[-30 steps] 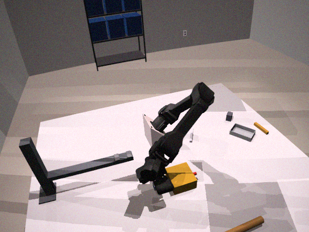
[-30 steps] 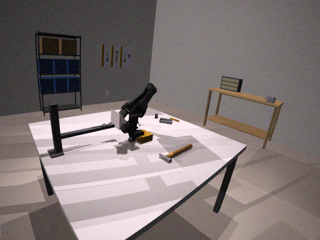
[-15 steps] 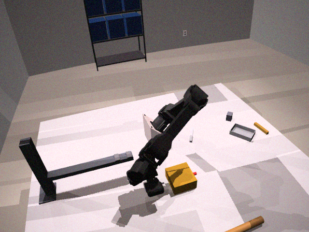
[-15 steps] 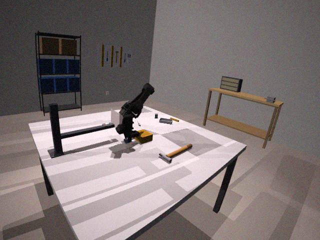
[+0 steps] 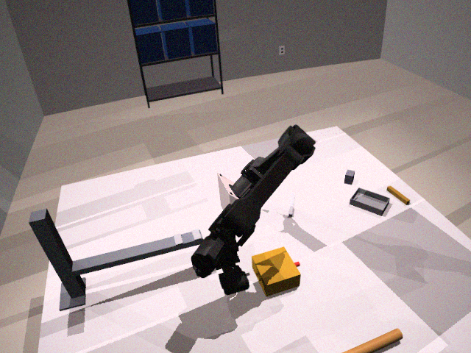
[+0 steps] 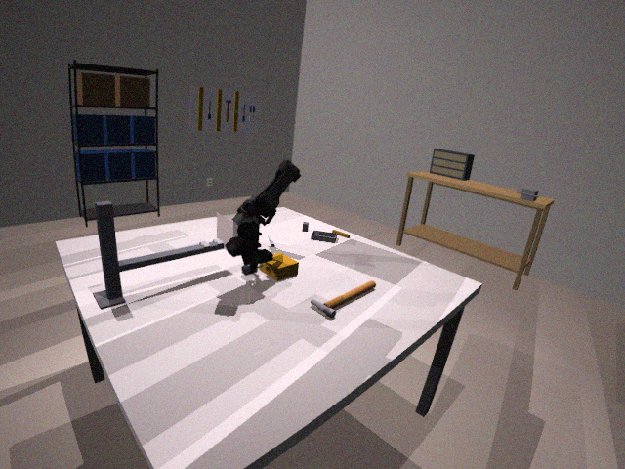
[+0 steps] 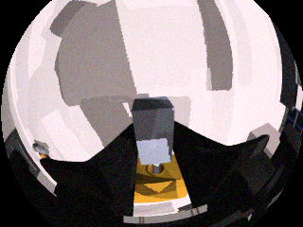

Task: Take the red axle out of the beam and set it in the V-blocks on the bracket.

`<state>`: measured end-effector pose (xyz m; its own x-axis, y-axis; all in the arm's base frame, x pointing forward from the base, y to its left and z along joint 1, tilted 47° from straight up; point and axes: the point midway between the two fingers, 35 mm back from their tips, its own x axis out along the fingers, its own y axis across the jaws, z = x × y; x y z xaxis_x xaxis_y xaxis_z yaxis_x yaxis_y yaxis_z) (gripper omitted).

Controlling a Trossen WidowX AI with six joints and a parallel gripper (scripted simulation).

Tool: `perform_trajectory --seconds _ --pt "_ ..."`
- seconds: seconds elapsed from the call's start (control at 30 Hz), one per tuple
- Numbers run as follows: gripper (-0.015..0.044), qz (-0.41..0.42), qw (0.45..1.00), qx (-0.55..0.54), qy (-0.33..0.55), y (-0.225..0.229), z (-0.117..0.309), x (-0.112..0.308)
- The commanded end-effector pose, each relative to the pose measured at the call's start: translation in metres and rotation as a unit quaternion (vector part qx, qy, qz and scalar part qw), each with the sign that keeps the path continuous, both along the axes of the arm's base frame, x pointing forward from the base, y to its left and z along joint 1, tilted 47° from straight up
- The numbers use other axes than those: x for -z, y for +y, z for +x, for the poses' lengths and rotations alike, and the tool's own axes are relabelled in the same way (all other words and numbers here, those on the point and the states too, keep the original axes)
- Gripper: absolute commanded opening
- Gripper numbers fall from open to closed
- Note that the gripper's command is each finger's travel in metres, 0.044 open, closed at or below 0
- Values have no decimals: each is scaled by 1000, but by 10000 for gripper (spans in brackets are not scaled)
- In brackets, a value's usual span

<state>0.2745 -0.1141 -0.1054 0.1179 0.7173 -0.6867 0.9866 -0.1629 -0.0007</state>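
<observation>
With a grey pin-ended block (image 6: 247,270) (image 7: 153,124) clenched by the hand (image 5: 235,282) (image 6: 252,265) (image 7: 151,125), the red axle (image 5: 297,264) is seemingly only partly freed from the beam (image 5: 279,265) (image 6: 283,267) (image 7: 163,193), lower centre, and the V-blocks (image 5: 178,238) (image 6: 209,243), left of centre, are still to be filled.

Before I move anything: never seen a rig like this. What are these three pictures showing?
One black robot arm over a white table. Top looks down, exterior shows the room, wrist looks along the gripper.

The gripper is shut on a grey block; a thin pin shows by the hole in the yellow beam. The red axle pokes out opposite. Also on the table: the grey bracket, a hammer and a shallow tray.
</observation>
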Motion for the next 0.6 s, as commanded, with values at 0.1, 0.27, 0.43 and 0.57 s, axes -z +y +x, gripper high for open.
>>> perform_trajectory --seconds 0.1,0.27,0.43,0.57 --pt "0 -5 1000 -2 -2 -11 0 -8" --pt "0 -5 1000 -2 -2 -17 -1 -14" --pt "0 -5 1000 -2 -2 -22 -2 -20" --pt "0 -5 1000 -2 -2 -27 -3 -24"
